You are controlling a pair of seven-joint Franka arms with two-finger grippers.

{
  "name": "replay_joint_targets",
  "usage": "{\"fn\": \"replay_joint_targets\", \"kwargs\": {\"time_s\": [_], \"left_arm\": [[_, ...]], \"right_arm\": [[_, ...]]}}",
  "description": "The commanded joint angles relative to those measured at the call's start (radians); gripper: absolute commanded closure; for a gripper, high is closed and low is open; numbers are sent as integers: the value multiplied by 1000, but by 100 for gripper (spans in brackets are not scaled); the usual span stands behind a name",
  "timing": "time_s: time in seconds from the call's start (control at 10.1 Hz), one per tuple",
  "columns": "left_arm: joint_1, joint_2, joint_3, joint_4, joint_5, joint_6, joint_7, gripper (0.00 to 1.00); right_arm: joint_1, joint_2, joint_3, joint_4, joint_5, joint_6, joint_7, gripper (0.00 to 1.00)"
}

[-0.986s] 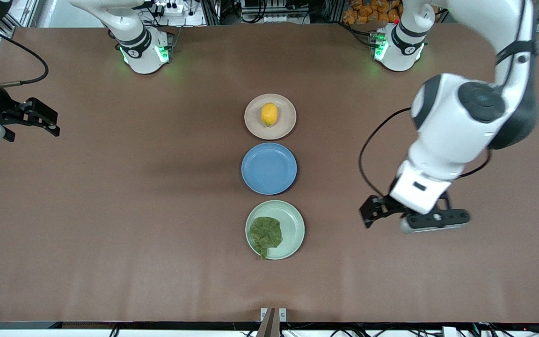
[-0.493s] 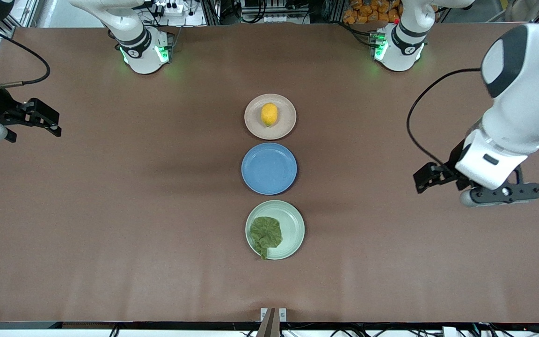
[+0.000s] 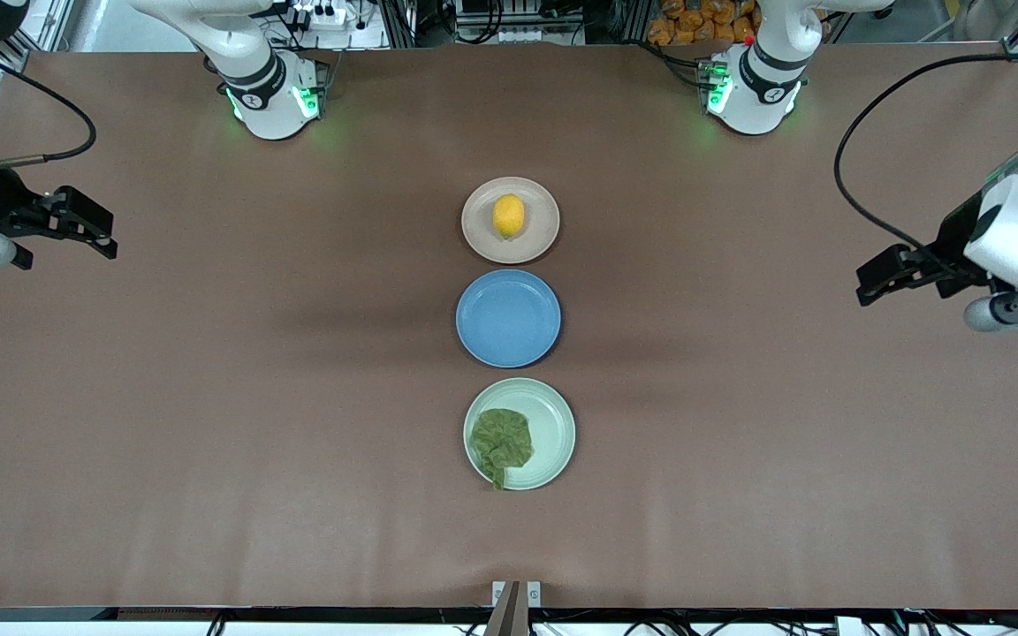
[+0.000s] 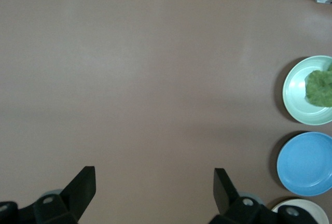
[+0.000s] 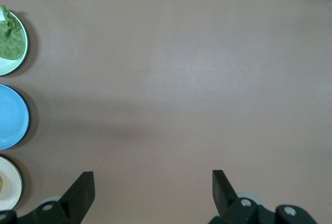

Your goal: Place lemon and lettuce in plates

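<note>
The yellow lemon (image 3: 509,216) lies in the beige-pink plate (image 3: 538,237), farthest from the front camera. The wrinkly green lettuce (image 3: 501,442) lies in the mint green plate (image 3: 553,431), nearest the front camera; they also show in the left wrist view, lettuce (image 4: 319,87) in plate (image 4: 295,95), and in the right wrist view, lettuce (image 5: 7,39). My left gripper (image 3: 880,276) is open and empty over bare table at the left arm's end. My right gripper (image 3: 85,224) is open and empty over bare table at the right arm's end.
An empty blue plate (image 3: 508,318) sits between the two task plates in the middle of the table. The brown table top (image 3: 208,397) spreads wide on both sides of the plates. The arm bases stand along the table's edge farthest from the front camera.
My left gripper has drawn away from the mint green plate, out toward the left arm's end of the table and higher. The right arm has barely moved.
</note>
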Motion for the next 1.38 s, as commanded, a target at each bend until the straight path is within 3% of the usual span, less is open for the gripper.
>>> {"fn": "replay_joint_targets", "kwargs": {"time_s": [0.0,1.28], "left_arm": [[17,-111,-9,-129,8,0,29,0],[57,-154,-3,-145,-3,-51,55,0]], "right_arm": [[-16,-6,9,0,5,5,-2,0],[-26,-8,6,4,-9,-9,3,0]]}}
